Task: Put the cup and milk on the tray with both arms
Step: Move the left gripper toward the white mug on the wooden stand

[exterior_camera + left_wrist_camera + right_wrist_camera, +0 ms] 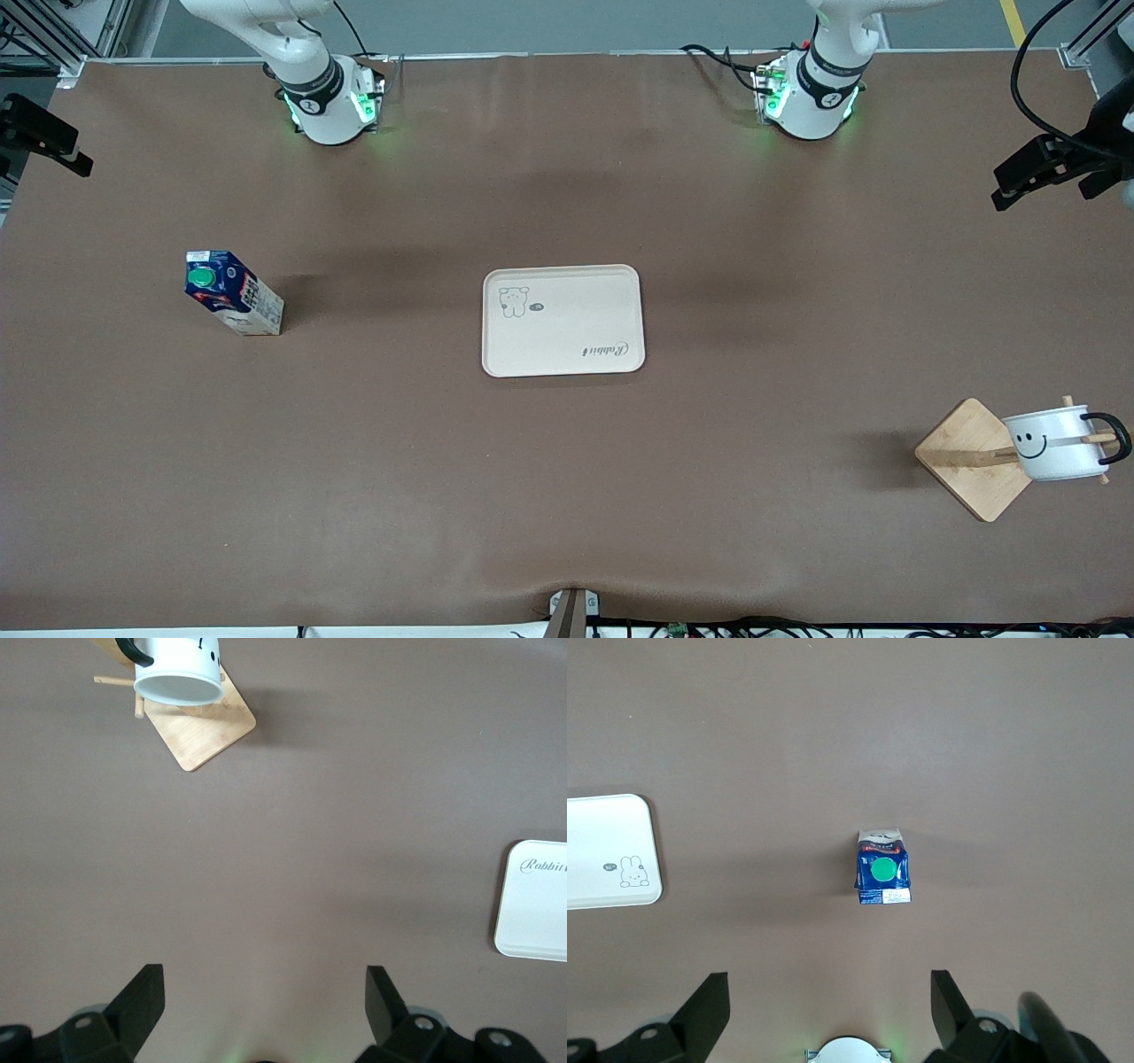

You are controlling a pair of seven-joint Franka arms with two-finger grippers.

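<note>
The beige tray lies flat and bare at the table's middle. The milk, a dark blue carton with a green cap, stands upright toward the right arm's end. The white smiley cup hangs sideways on a peg of a wooden stand toward the left arm's end, nearer the front camera than the tray. My left gripper is open and empty high over bare table, with the cup and a tray corner well off. My right gripper is open and empty too, above the table with the milk some way ahead of its fingers.
Both arm bases stand at the table edge farthest from the front camera. My black grippers jut in at both ends of the table. Brown tabletop stretches between milk, tray and stand.
</note>
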